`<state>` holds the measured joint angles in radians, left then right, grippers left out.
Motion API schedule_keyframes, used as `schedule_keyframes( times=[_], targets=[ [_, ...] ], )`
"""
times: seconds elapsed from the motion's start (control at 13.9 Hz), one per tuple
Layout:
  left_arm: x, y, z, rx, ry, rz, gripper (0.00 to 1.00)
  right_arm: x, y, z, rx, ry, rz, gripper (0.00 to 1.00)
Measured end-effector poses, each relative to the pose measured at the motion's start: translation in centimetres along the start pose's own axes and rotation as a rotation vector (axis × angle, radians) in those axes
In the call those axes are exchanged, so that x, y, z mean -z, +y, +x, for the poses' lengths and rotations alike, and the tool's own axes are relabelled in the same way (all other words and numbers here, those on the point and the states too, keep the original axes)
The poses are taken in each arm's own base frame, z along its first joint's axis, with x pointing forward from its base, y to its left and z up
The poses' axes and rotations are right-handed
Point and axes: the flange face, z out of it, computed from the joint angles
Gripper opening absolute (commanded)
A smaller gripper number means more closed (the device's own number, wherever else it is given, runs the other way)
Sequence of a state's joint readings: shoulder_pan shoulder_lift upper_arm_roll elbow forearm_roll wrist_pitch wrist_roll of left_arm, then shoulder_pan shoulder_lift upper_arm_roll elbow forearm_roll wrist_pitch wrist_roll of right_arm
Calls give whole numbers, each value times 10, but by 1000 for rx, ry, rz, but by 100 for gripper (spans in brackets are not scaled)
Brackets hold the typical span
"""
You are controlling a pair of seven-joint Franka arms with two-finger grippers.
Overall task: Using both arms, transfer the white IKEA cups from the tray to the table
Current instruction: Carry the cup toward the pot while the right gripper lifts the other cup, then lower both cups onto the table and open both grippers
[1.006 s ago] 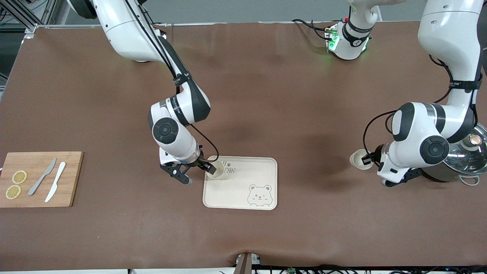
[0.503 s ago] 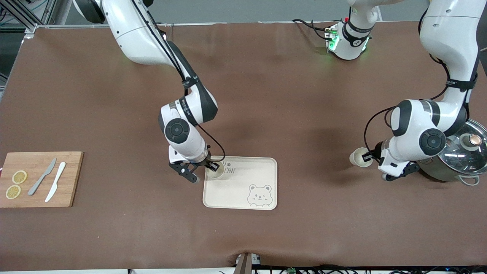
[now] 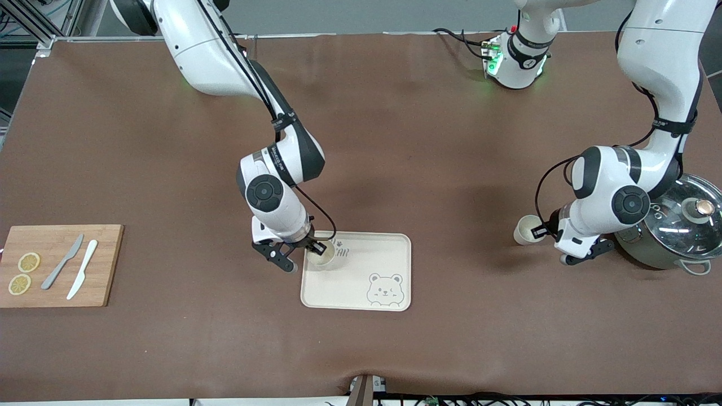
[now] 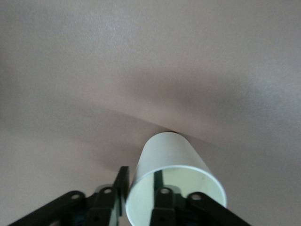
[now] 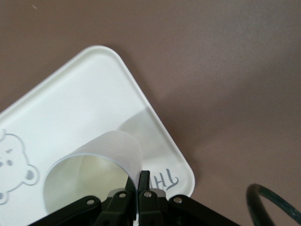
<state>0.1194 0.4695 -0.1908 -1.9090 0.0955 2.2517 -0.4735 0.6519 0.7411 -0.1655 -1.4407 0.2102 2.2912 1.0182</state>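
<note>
My right gripper is shut on the rim wall of one white IKEA cup. The cup stands on the corner of the cream bear tray that lies toward the robots and the right arm's end. In the right wrist view its fingers pinch the cup on the tray. My left gripper is letting go of the second cup, set down on the bare table beside the pot. In the left wrist view one finger is outside that cup and one inside.
A silver pot with a glass lid stands close to the left arm's wrist. A wooden cutting board with two lemon slices and two knives lies at the right arm's end. A device with green lights sits at the robots' edge.
The right gripper has closed on its cup on the tray's corner. The left gripper has lowered its cup to the table beside the pot and begun to open.
</note>
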Motion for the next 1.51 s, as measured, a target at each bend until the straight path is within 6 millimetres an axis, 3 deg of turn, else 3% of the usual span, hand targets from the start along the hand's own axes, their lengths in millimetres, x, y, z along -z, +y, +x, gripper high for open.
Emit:
schedule_keyframes(
  times=[0.14, 0.29, 0.5, 0.65, 0.86, 1.22, 1.37, 1.51],
  targets=[
    [20, 0, 2, -1, 25, -5, 100, 20, -3, 10, -9, -5, -5, 0],
    [53, 0, 3, 2, 38, 0, 100, 55, 12, 39, -4, -36, -45, 0],
    [106, -1, 5, 8, 17, 25, 100, 122, 67, 93, 74, -130, -117, 0],
    [139, 7, 7, -1, 20, 24, 100, 149, 105, 122, 117, -156, -114, 0],
    [191, 24, 3, -25, 50, 7, 100, 152, 177, 155, 231, -212, -112, 0],
    [264, 22, -15, -26, 147, -19, 100, 144, 321, 208, 393, -272, -61, 0],
    [290, 23, -30, -33, 181, -26, 100, 132, 363, 212, 412, -283, -57, 0],
    [312, 21, -45, -37, 199, -23, 100, 112, 392, 209, 441, -276, -56, 0]
  ],
)
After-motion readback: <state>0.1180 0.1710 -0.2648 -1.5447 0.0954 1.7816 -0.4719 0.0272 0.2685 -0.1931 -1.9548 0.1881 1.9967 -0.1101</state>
